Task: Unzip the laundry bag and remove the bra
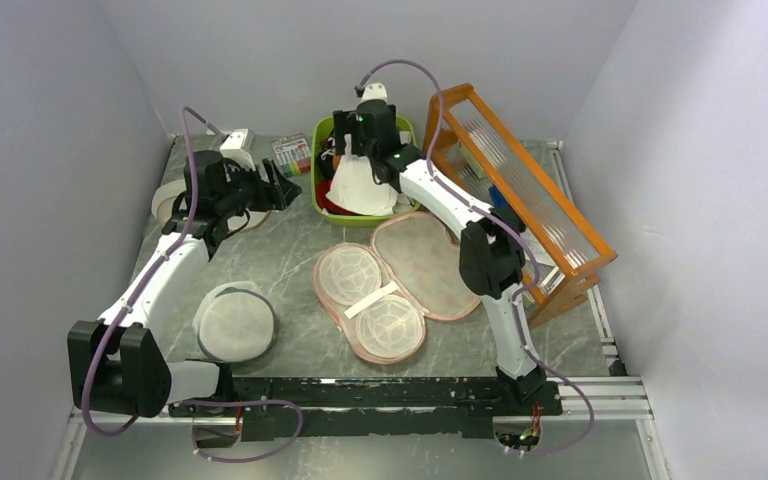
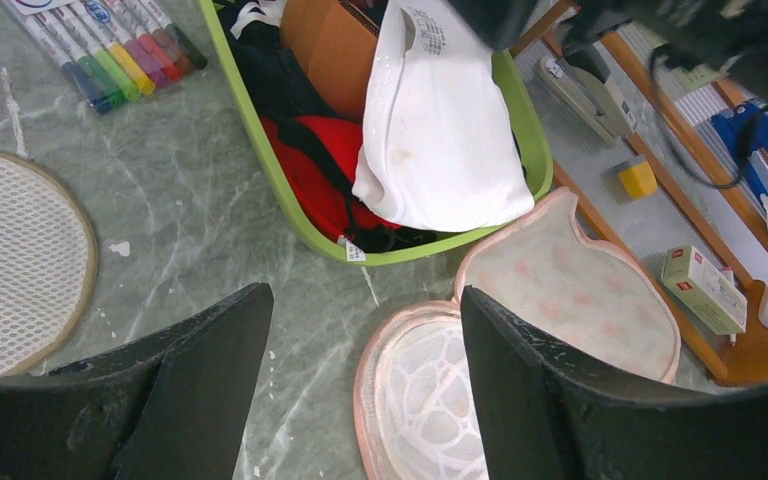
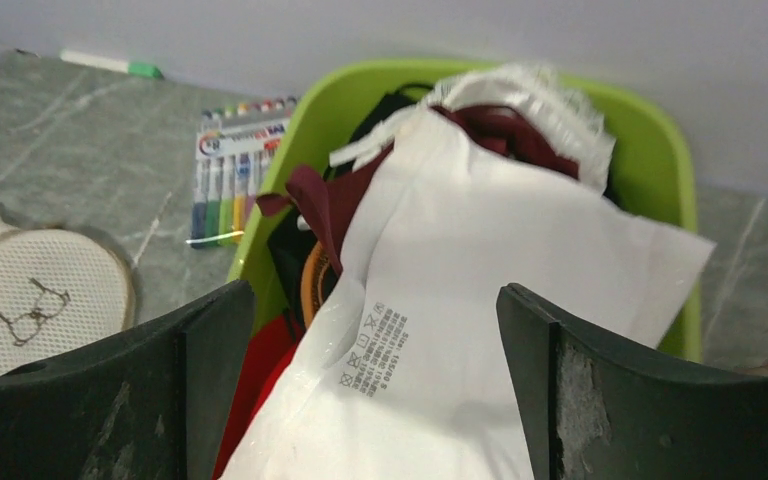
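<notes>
The laundry bag (image 1: pixel 425 262) lies unzipped and spread flat in two halves at the table's middle, floral half (image 2: pixel 580 290) behind, white mesh lining half (image 2: pixel 420 400) in front. The white bra (image 1: pixel 365 185) lies on top of other garments in the green basket, its lower end inside the near rim; it also shows in the left wrist view (image 2: pixel 440 130) and the right wrist view (image 3: pixel 490 300). My right gripper (image 1: pixel 352 148) (image 3: pixel 375 400) is open over the bra, holding nothing. My left gripper (image 1: pixel 278 185) (image 2: pixel 365 390) is open and empty, left of the basket.
The green basket (image 1: pixel 318 170) (image 2: pixel 260 150) (image 3: pixel 660 150) holds red, maroon and black garments. A marker pack (image 1: pixel 292 153) lies left of it. Round white mesh discs lie at front left (image 1: pixel 235 322) and back left (image 2: pixel 10 260). An orange wooden crate (image 1: pixel 520 190) stands at right.
</notes>
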You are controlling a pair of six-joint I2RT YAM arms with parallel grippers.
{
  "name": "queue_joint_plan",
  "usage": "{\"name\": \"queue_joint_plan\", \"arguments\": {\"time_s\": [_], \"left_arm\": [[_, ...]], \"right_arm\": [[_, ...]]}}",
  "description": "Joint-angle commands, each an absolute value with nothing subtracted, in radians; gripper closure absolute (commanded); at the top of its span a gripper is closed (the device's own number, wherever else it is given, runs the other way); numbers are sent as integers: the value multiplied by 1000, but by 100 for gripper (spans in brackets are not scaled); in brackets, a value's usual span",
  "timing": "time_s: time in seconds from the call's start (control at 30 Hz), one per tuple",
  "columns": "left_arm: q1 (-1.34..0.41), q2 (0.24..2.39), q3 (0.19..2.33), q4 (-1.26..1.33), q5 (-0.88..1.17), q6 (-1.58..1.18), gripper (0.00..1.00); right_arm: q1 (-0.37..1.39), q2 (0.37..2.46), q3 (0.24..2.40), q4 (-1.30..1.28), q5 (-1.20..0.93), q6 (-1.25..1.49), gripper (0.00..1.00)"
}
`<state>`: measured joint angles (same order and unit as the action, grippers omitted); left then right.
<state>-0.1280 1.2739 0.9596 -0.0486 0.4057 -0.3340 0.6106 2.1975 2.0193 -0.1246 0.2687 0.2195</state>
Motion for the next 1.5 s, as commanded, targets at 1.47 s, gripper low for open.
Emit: {"name": "queue_joint_plan", "arguments": {"time_s": [1.47], "left_arm": [[-113, 1269, 987, 12, 532, -331, 3]], "right_arm": [[616, 1554, 1400, -156, 134, 252, 5]]}}
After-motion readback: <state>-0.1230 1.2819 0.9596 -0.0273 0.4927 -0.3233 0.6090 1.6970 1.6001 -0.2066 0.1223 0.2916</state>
